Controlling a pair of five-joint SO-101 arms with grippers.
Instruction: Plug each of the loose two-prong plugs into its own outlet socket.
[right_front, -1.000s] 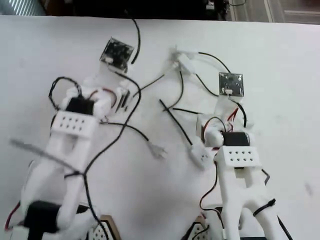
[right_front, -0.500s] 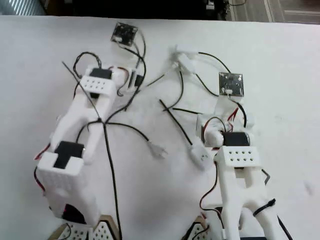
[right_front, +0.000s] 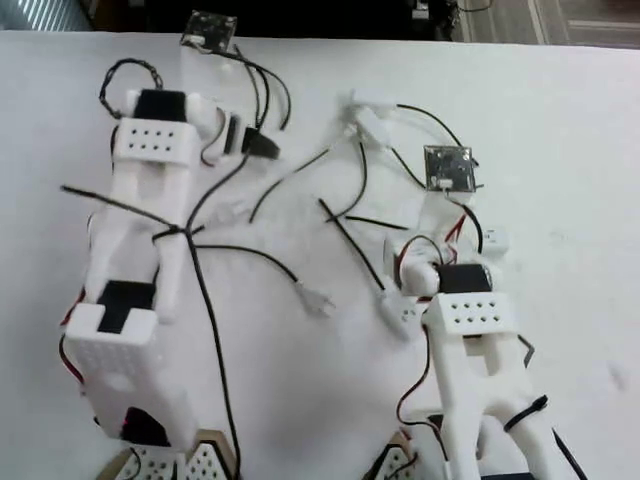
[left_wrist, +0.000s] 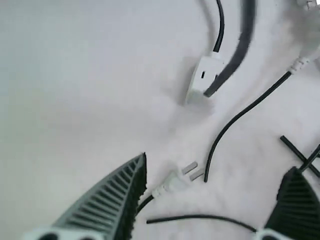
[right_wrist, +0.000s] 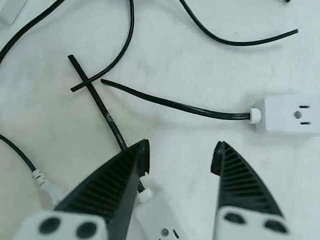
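My left gripper (right_front: 250, 140) stands open at the far left of the table. In its wrist view the left gripper (left_wrist: 217, 167) frames a loose two-prong plug (left_wrist: 177, 180) on a black cord, with a white outlet socket (left_wrist: 202, 82) beyond it. My right gripper (right_wrist: 181, 150) is open over bare table. One white socket (right_wrist: 287, 114) lies to its side and another socket (right_wrist: 160, 225) sits close under its fingers. In the high view a two-prong plug (right_front: 315, 300) lies mid-table, left of a socket (right_front: 400, 310). More sockets lie at the back (right_front: 370, 120) and right (right_front: 490, 240).
Black cords (right_front: 350, 240) cross the middle of the table in loose loops. The left arm's camera board is near the far edge and a second camera board (right_front: 447, 167) sits at the front end of the right arm. A cord drapes over the left arm (right_front: 150, 240).
The left arm has swung toward the far edge of the table, and its camera board has shifted back with it. The right arm's camera board has shifted slightly left. The right arm has moved slightly left too.
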